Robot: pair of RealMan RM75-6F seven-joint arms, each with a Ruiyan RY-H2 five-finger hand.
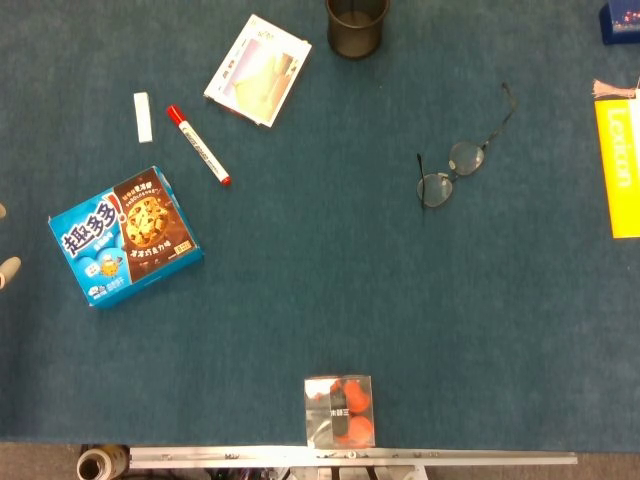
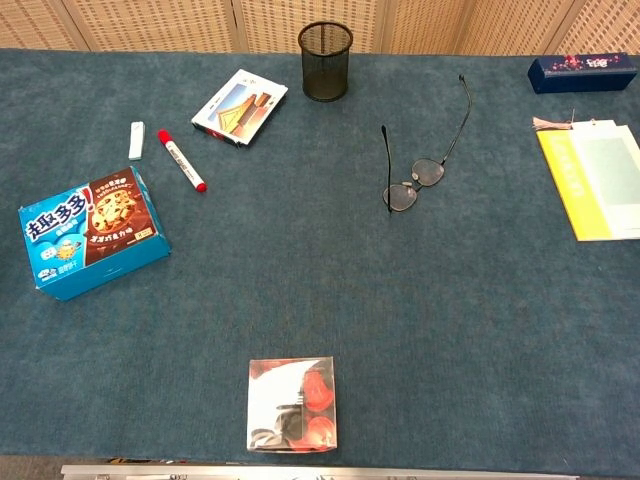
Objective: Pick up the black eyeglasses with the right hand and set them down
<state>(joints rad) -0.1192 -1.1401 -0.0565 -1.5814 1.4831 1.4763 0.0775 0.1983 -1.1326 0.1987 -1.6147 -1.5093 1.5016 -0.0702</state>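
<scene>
Head view shows neither arm over the table; only two pale tips (image 1: 6,268) peek in at the far left edge, perhaps left-hand fingers, too little to say how they are set. The right hand shows in neither view, so its opening and what it holds, if anything, cannot be told.

The glasses (image 1: 452,172) lie on the blue cloth (image 1: 330,280) right of centre, untouched, temples unfolded. In the chest view the glasses (image 2: 415,183) have their lenses nearer the robot, with both temples running away toward the far edge, one nearly straight back, the other slanting back and right. Their long axis thus runs roughly near-to-far, tilted rightward.

Lying on the right half, they are likely closer to the right arm, which would probably come in from the right edge and reach leftward and forward. A yellow book (image 2: 592,180) lies to their right and a mesh cup (image 2: 325,60) up-left, both well apart from them. The pickup has not begun.
</scene>
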